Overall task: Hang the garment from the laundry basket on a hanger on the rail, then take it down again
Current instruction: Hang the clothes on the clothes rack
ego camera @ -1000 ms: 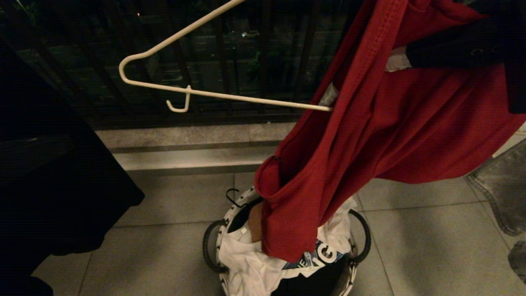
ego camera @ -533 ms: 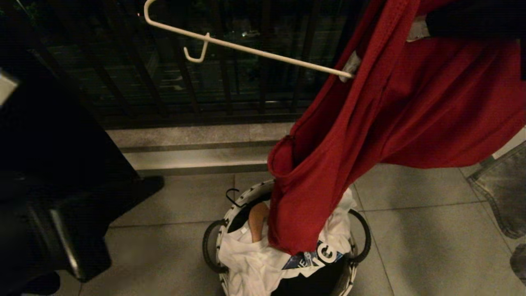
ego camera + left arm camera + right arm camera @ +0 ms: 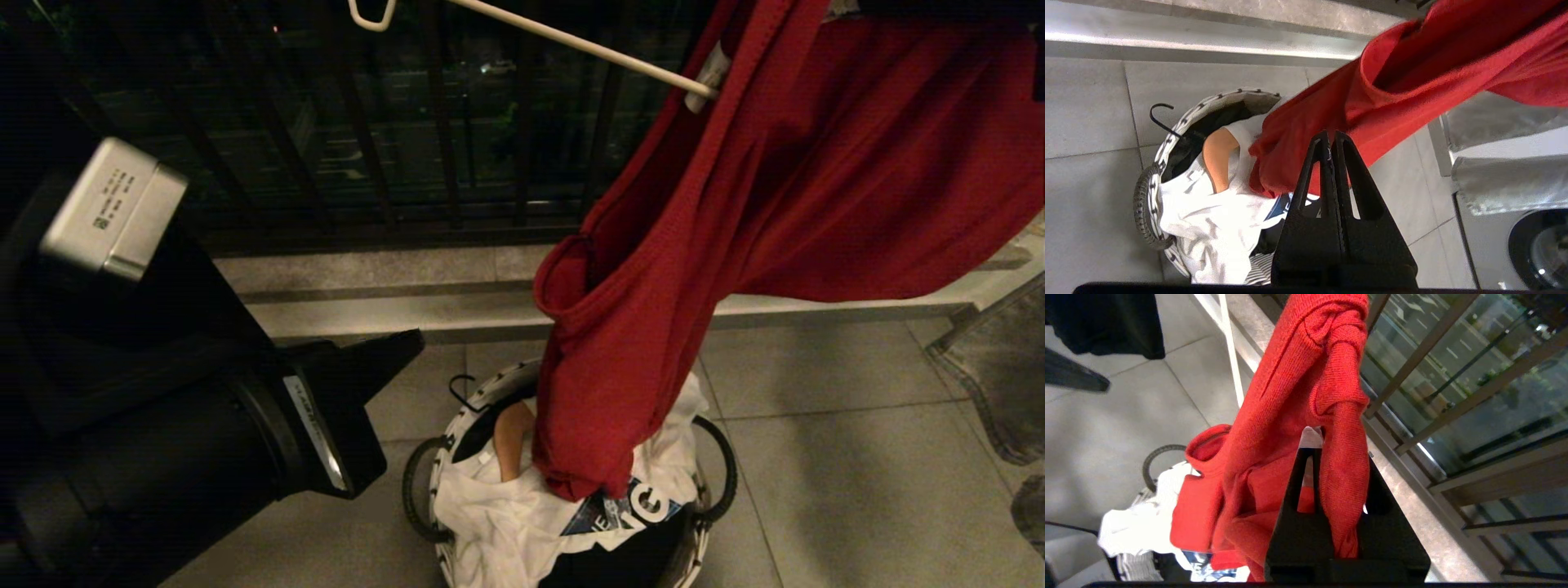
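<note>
While clamped shut on a bunched fold by the neck, holds one red shirt [image 3: 816,204] up at the upper right: right gripper [image 3: 1314,447], with red cloth and a scrap of white label pinched between its two fingers. Drapes down and to the left from there, with one sleeve opening gaping midway and the lowest end hanging over the mouth of the basket; cannot tell whether touching what lies inside.

One white hanger [image 3: 588,47] at the top edge of the head view, bottom bar slanting down to the right and vanishing into the shirt beside a white tag; one small hook on that bar in view. Cannot tell what carries it.

One round basket [image 3: 482,400] on the tiled floor [image 3: 816,490], patterned rim, two black loop handles [image 3: 412,490], one on each side. Inside: one crumpled white shirt [image 3: 498,523] with a dark print, and one wooden hanger [image 3: 513,437] with a black hook poking over the rim.

Left gripper [image 3: 1331,136]: two fingers pressed together, nothing between them, hanging above the basket and apart from the red cloth. Left arm [image 3: 163,457] filling the left of the head view.

Beyond: one dark railing [image 3: 441,122]. At the right edge, grey jeans [image 3: 996,376]. One washing machine [image 3: 1535,245] in the left wrist view.
</note>
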Tool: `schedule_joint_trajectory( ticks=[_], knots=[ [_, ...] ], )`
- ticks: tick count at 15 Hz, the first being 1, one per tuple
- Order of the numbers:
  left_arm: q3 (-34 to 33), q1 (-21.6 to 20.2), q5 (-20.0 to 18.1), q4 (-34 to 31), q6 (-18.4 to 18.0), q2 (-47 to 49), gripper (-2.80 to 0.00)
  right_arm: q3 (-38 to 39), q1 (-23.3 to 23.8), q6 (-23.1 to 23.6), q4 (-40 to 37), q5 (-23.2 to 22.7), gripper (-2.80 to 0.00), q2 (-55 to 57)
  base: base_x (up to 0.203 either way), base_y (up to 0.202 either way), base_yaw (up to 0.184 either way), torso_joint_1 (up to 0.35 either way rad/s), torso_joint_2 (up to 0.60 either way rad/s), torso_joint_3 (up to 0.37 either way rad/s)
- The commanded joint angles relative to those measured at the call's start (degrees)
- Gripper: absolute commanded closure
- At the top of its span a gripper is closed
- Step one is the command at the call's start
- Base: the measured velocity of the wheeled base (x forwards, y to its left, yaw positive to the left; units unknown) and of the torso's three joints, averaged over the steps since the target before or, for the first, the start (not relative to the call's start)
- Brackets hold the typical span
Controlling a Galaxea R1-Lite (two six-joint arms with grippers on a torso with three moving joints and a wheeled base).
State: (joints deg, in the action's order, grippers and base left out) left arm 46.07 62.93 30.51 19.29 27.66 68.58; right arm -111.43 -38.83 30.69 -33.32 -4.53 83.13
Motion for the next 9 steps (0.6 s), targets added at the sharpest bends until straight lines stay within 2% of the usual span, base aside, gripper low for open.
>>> schedule_joint_trajectory(
  ticks=[1, 3, 4, 7, 9],
  knots=[
    [0.0, 0.0, 0.3, 0.3, 0.2, 1.4, 0.0, 0.1, -0.2, -0.4, -0.2, 0.0, 0.0, 0.0, 0.0, 0.0, 0.0, 0.0, 0.0, 0.0],
    [-0.3, -0.1, 0.3, 0.6, 0.3, 2.1, 0.0, 0.1, -1.2, -1.8, -0.3, 0.0, 0.0, -0.2, 0.0, 0.0, 0.0, 0.0, 0.0, 0.0],
    [-0.2, -0.1, 0.2, 0.7, 0.2, 2.1, -2.8, 0.2, -2.1, -2.7, -0.3, 0.0, 0.0, -0.2, 0.0, 0.0, 0.0, 0.0, 0.0, 0.0],
    [0.0, -0.1, -0.2, 4.0, 0.1, 3.4, -2.8, 1.1, -5.2, -7.1, -0.4, -0.1, 0.0, 0.2, 0.0, 0.0, 0.0, 0.0, 0.0, 0.0],
    [-0.5, -0.3, -0.5, 5.1, 0.1, 3.8, -2.8, 2.1, -7.2, -8.3, -0.3, -0.1, 0.0, 0.3, 0.0, 0.0, 0.0, 0.0, 0.0, 0.0]
  ],
)
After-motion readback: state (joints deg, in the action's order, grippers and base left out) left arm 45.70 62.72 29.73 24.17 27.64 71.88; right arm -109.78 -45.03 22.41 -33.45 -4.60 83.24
